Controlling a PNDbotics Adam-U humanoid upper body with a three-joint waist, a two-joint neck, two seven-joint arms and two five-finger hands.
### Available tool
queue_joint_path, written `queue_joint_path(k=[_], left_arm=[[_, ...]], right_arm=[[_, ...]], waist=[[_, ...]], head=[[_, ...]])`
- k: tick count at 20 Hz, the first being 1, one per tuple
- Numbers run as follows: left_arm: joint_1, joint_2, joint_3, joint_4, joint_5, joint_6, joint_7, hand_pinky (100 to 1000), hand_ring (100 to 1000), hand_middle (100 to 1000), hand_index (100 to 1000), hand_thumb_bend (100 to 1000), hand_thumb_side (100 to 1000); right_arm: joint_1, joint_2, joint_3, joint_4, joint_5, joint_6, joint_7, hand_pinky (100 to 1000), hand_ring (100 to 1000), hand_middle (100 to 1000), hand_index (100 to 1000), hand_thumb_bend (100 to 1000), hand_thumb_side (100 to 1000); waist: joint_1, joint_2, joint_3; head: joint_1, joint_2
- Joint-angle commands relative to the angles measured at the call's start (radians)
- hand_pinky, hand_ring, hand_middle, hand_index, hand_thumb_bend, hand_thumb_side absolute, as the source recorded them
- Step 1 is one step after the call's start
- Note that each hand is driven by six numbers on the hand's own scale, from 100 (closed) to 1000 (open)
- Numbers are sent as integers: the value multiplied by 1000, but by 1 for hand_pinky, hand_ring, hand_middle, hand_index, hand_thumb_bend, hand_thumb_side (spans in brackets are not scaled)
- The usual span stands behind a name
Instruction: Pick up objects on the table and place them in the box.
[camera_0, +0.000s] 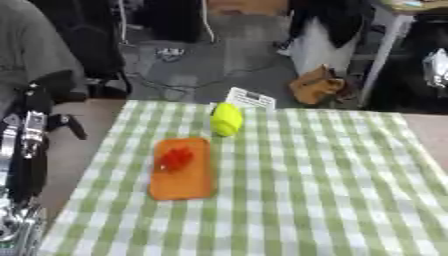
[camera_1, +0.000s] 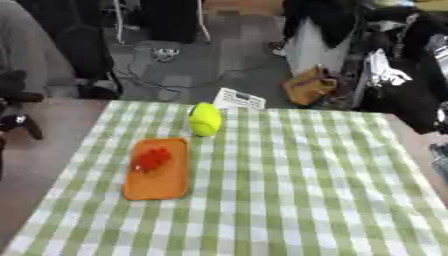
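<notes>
An orange flat tray (camera_0: 182, 170) lies on the green-and-white checked tablecloth (camera_0: 332, 190), left of centre. On it sits a small red thing (camera_0: 175, 159). Just beyond the tray's far right corner is a yellow-green rounded object (camera_0: 226, 119). My left arm (camera_0: 31, 135), black with silver joints, stands along the left edge beside the table, well apart from the tray. Its hand is distinguishable from the dark shapes around it. My right hand shows at the upper right.
A white card or small device (camera_1: 239, 98) sits at the table's far edge behind the yellow-green object. A brown bag (camera_0: 317, 86) is on the floor beyond. Chairs, cables and dark furniture stand behind the table.
</notes>
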Motion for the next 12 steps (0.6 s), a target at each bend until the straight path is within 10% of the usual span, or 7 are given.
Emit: queue_joint_path(k=[1,12], left_arm=[[-25,8,6,-22,6,-2,12,330,704,810,784,100,924],[-75,5,5,-41,15,-6,24,318,703,811,783,100,938]], right_arm=[[-47,-53,6,34,14,3,16,570,654,787,861,100,500],[-213,-106,50,232,99,-6,86,571,656,821,880,100,488]], waist=[[20,9,9],[14,108,82]], head=[[-9,-28],[-40,-98]])
